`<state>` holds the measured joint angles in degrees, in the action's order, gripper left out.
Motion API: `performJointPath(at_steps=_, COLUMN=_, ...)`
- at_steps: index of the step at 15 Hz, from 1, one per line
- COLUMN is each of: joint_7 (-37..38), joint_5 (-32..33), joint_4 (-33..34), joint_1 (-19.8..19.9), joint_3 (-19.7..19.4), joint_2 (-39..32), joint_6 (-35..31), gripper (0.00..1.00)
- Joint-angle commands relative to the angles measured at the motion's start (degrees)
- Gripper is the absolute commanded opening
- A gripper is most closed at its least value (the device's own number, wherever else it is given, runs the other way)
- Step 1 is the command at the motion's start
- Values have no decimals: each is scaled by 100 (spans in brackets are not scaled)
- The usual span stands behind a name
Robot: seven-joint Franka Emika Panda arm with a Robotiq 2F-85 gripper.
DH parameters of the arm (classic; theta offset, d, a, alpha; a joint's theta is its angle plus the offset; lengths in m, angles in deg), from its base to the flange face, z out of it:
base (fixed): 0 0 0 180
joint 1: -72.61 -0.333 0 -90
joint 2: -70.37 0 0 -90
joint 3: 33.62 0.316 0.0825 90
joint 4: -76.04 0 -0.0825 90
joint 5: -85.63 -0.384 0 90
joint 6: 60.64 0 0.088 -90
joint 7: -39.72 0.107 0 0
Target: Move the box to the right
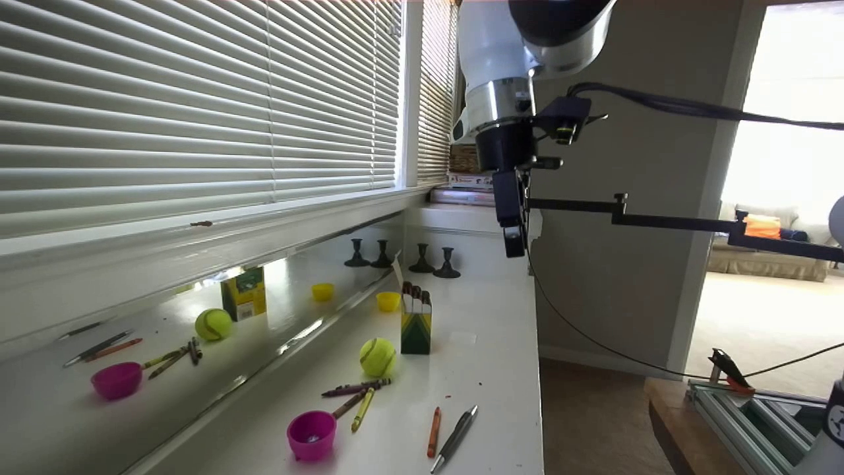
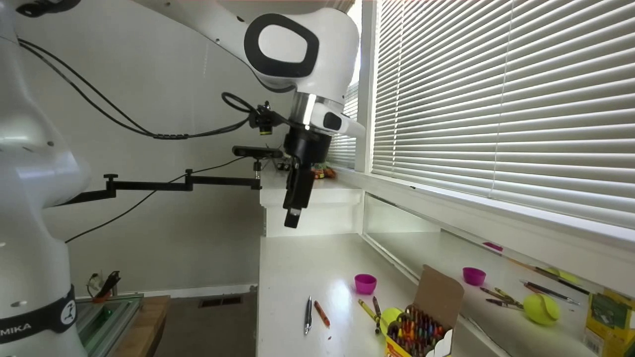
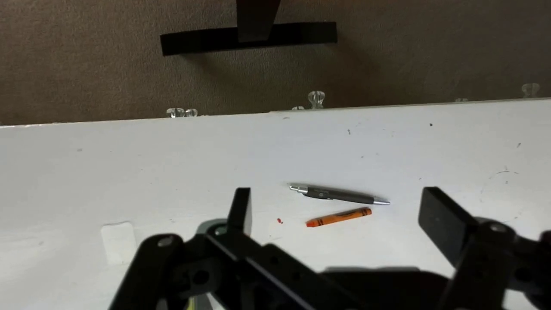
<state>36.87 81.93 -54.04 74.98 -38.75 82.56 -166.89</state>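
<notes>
Reaching the box (image 1: 416, 333) is judged to be the step in hand. It is found upright with its flap (image 2: 440, 297) raised, between the front and back edges of the desk (image 1: 494, 316), just beside the ball (image 1: 378, 357). The gripper (image 3: 340, 215) is held high toward the front edge; its jaws are spread wide, with nothing clasped. For a sound grasp, the gripper should be shifted toward the back edge, centred over the box, then lowered with the flap kept clear of the jaws. The side walls should be squeezed lightly, since cardboard may buckle. The box should be kept level, as the crayons (image 2: 416, 329) may spill from the opened top.
</notes>
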Motion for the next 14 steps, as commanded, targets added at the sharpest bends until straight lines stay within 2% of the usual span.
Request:
performJointPath(at_steps=1, joint_7=-641, joint_5=159, joint_4=313, joint_1=213, joint_3=-216, joint_2=-652, joint_6=-352, gripper=100)
performJointPath(at_steps=8, joint_7=-1040, joint_5=612, joint_4=561, joint_1=572, joint_3=-453, joint_2=-1345, joint_6=-1265, gripper=100)
performJointPath(at_steps=10, joint_7=-1192, joint_5=706, joint_4=530, joint_1=628, joint_3=-483, joint_2=-1515, joint_6=-1914, gripper=100)
performJointPath(at_steps=11, joint_7=-1001, joint_5=567, joint_4=412, joint_1=601, joint_3=-437, joint_2=-1291, joint_6=-1542, gripper=100)
performJointPath(at_steps=14, joint_7=-1097, joint_5=588, joint_4=449, joint_1=640, joint_3=-447, joint_2=-1475, joint_6=-1859, gripper=100)
